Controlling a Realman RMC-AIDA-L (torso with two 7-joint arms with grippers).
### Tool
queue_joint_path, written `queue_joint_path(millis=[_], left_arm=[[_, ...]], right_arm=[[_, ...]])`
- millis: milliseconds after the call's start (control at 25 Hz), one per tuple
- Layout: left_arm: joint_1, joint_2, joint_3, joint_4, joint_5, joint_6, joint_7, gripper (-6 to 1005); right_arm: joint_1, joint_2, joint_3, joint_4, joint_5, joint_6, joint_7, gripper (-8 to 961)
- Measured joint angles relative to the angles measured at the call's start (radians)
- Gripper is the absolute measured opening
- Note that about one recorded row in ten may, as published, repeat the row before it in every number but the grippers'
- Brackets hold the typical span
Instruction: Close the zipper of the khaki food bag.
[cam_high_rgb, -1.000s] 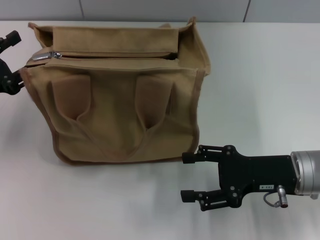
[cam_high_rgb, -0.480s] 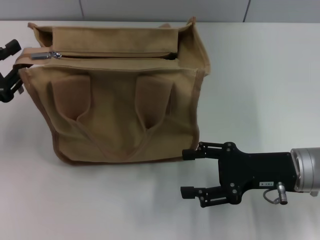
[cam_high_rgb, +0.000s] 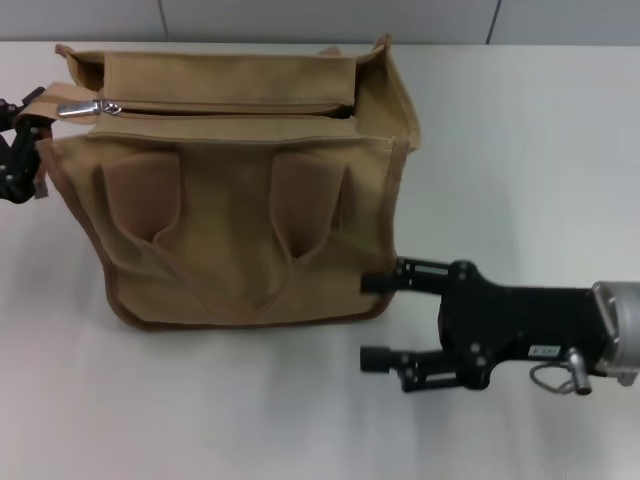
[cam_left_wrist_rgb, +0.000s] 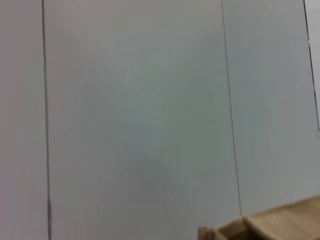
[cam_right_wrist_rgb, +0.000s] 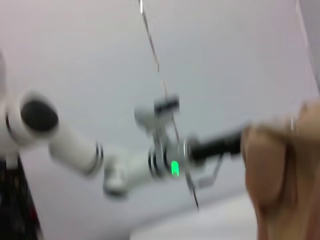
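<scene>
Your khaki food bag (cam_high_rgb: 235, 185) stands on the white table (cam_high_rgb: 520, 150), toward the robot's left, pockets facing the head camera. The zipper (cam_high_rgb: 215, 108) runs along the top panel, and its silver pull tab (cam_high_rgb: 80, 107) lies at the far left end of the line.

Compared with a second ago, your right gripper (cam_high_rgb: 370, 320) has risen: its upper finger now touches the bag's lower right corner, where before it sat just beside it. Its jaws are apart, holding nothing. The bag's left top corner has lifted a little, and the pull tab sits straighter than half a second ago. Your left gripper (cam_high_rgb: 18, 140) is at the bag's left edge, by that corner; you can't tell from the head view whether its fingers are parted or closed.

The left wrist view gives you only the wall and a corner of tan fabric (cam_left_wrist_rgb: 280, 222). The right wrist view shows you what the head view cuts off: the left arm (cam_right_wrist_rgb: 125, 165) reaching to the bag's (cam_right_wrist_rgb: 285, 175) side, a green light lit on its wrist.
</scene>
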Motion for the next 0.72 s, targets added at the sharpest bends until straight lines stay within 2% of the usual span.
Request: queue_joint_path(millis=[80, 280, 320, 360, 440, 720], left_arm=[[0.006, -0.005, -0.001, -0.001, -0.023, 0.018, 0.0, 83], [0.017, -0.024, -0.001, -0.001, -0.09, 0.062, 0.002, 19], [0.017, -0.024, -0.001, -0.001, -0.09, 0.062, 0.002, 19], [0.018, -0.038, -0.002, -0.001, -0.108, 0.073, 0.021, 19], [0.018, -0.045, -0.002, -0.002, -0.116, 0.087, 0.035, 19], [0.019, -0.051, -0.002, -0.004, -0.139, 0.122, 0.042, 20]], right_arm=[[0.0, 0.0, -0.004, 0.002, 0.082, -0.069, 0.05, 832], [0.039, 0.0, -0.004, -0.007, 0.165, -0.152, 0.176, 832], [0.039, 0.0, -0.004, -0.007, 0.165, -0.152, 0.176, 832], [0.064, -0.001, 0.0, -0.01, 0.192, -0.158, 0.228, 832], [0.08, -0.001, 0.001, -0.015, 0.206, -0.157, 0.266, 832], [0.199, 0.0, -0.005, -0.039, 0.242, -0.119, 0.511, 832]])
